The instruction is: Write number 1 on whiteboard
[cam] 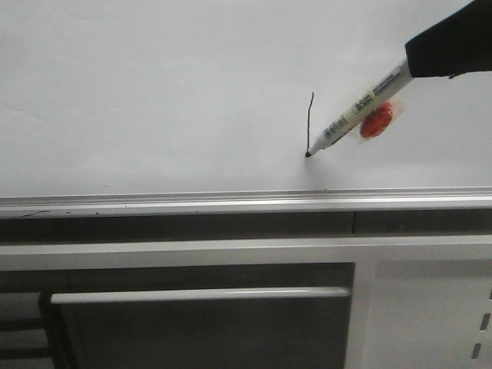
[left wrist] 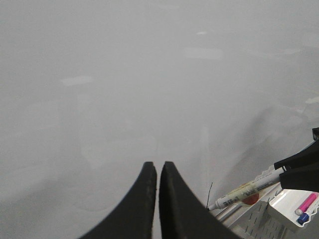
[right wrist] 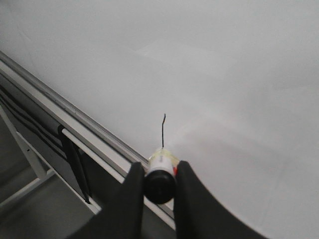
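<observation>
The whiteboard (cam: 154,92) fills the upper part of the front view, with a silver rail (cam: 231,201) along its near edge. A thin black stroke, the number 1 (cam: 309,123), stands on it, bent at its upper end. My right gripper (right wrist: 159,172) is shut on a white marker (cam: 361,104) with a black end cap (right wrist: 160,187). The marker's tip touches the stroke's lower end. The stroke also shows in the right wrist view (right wrist: 163,130) and the left wrist view (left wrist: 209,194). My left gripper (left wrist: 158,167) is shut and empty over the bare board (left wrist: 124,89).
Below the rail are white metal cabinet panels (cam: 415,307) with a bar handle (cam: 200,294). A red round object (cam: 375,123) sits behind the marker. A white tray (left wrist: 289,206) with pink and blue markers shows in the left wrist view.
</observation>
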Action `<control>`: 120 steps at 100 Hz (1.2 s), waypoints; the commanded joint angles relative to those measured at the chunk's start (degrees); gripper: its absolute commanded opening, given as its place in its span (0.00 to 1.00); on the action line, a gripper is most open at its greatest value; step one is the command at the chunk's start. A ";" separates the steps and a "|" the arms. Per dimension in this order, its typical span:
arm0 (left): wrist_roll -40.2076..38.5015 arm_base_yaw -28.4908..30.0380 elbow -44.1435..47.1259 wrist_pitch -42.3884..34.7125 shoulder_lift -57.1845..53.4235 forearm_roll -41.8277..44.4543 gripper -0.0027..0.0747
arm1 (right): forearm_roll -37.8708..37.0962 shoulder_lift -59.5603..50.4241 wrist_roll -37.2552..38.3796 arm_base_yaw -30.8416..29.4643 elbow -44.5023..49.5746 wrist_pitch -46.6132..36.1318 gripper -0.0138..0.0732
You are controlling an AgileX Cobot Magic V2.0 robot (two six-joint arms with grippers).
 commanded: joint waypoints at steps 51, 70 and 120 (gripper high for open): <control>0.00 0.04 -1.52 0.36 -0.24 -1.37 0.01 | 1.06 -24.01 15.72 0.18 -1.83 6.59 0.10; 1.49 0.04 -1.62 8.52 0.65 -1.15 0.01 | -7.88 -22.44 24.30 0.18 -3.34 13.94 0.10; 6.38 0.04 -8.32 32.62 13.16 0.81 0.16 | -21.12 -6.23 31.36 0.18 -19.33 32.87 0.10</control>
